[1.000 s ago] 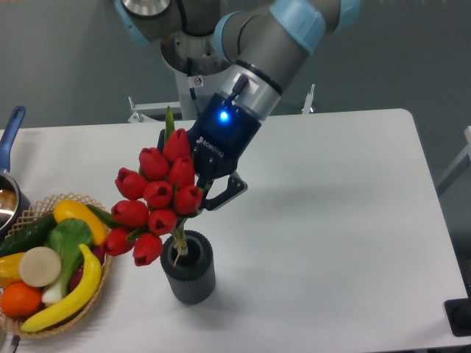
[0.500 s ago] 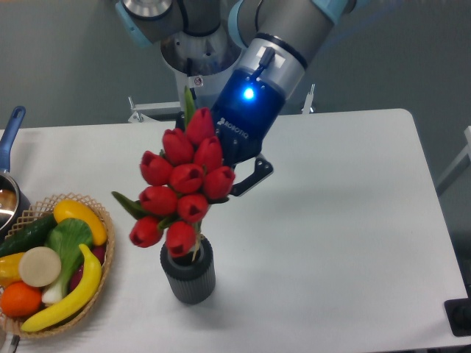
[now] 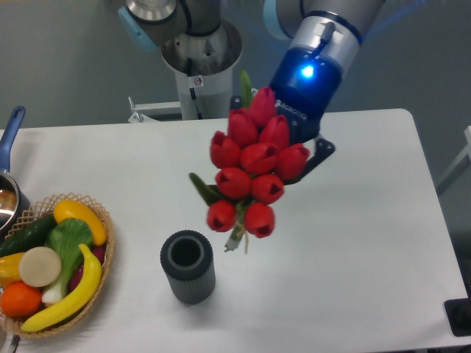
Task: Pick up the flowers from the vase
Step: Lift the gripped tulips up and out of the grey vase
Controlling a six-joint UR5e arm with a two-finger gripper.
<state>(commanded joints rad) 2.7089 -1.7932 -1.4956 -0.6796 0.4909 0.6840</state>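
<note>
The flowers are a tight bunch of glossy red tulip buds, about nine of them, with a dark green leaf sticking out at the lower left and another rising behind the top bud. Short green stem ends poke out below the lowest buds and hang free in the air. The bunch is clear of the vase, up and to the right of it, with nothing left in the vase's dark mouth. The vase is a dark grey ribbed cylinder standing upright on the white table.

The gripper is behind the bunch, its blue light glowing above. The jaws are closed on the flowers, though the buds cover most of the fingers; only one dark finger shows at the right of the bunch.

Left of the vase a wicker basket of plastic fruit is cut off by the frame edge. Above it, a pot shows only its blue handle and part of its rim.
</note>
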